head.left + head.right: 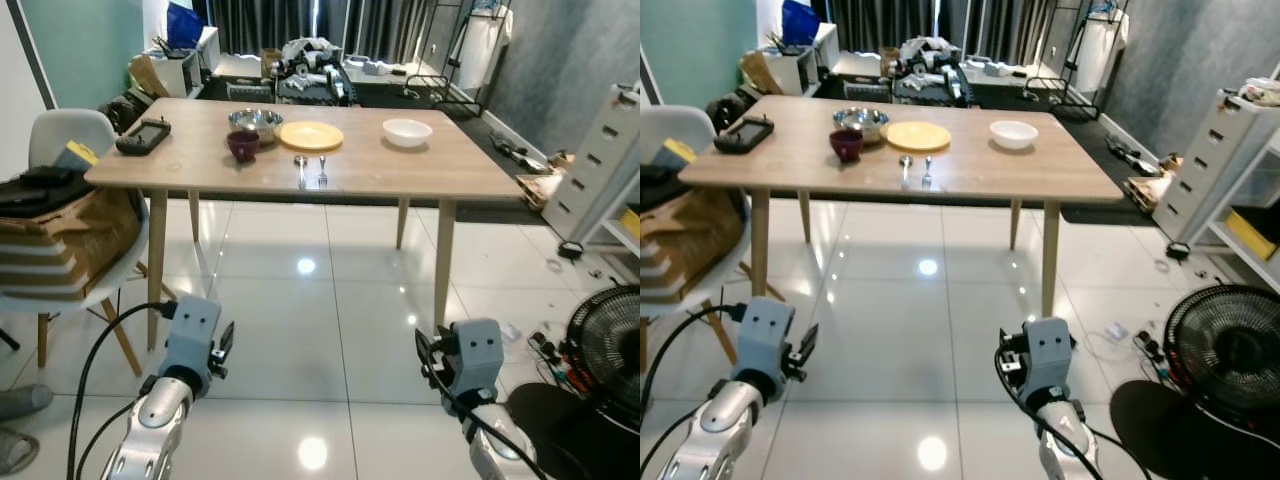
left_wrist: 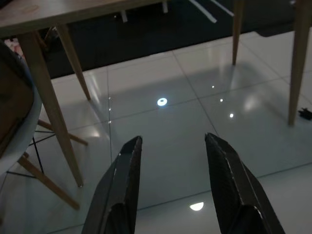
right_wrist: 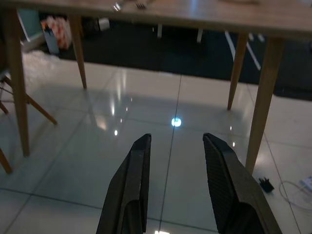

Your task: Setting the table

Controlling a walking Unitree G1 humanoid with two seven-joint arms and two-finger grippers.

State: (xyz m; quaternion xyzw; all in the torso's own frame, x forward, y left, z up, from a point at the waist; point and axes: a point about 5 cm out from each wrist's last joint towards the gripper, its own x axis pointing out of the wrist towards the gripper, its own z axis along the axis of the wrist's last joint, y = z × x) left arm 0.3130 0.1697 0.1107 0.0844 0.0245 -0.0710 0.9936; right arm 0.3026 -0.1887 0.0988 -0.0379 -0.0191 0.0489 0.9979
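A: Grippers first?
B: Left gripper [image 2: 170, 190] low over the white tiled floor [image 1: 300, 330], fingers spread apart, nothing between them. Right gripper [image 3: 178, 187] same: parted, empty, aimed at the floor under the desk [image 1: 420, 170].

A: Where's the tableware?
B: All on the desk, well ahead of both arms. Yellow plate [image 1: 311, 135] near the middle. Metal bowl [image 1: 255, 122] just beside it on the robot's left, dark red cup [image 1: 243, 146] just in front of that bowl. Spoon [image 1: 300, 166] and fork [image 1: 322, 170] lie side by side in front of the plate, near the desk's near edge. White bowl [image 1: 407, 132] sits apart, on the right.

A: Anything else?
B: Black handheld device [image 1: 143, 136] at the desk's left end. White chair [image 1: 60, 150] with boxes left of the desk. Black fan [image 1: 1230, 350] on the floor, right.
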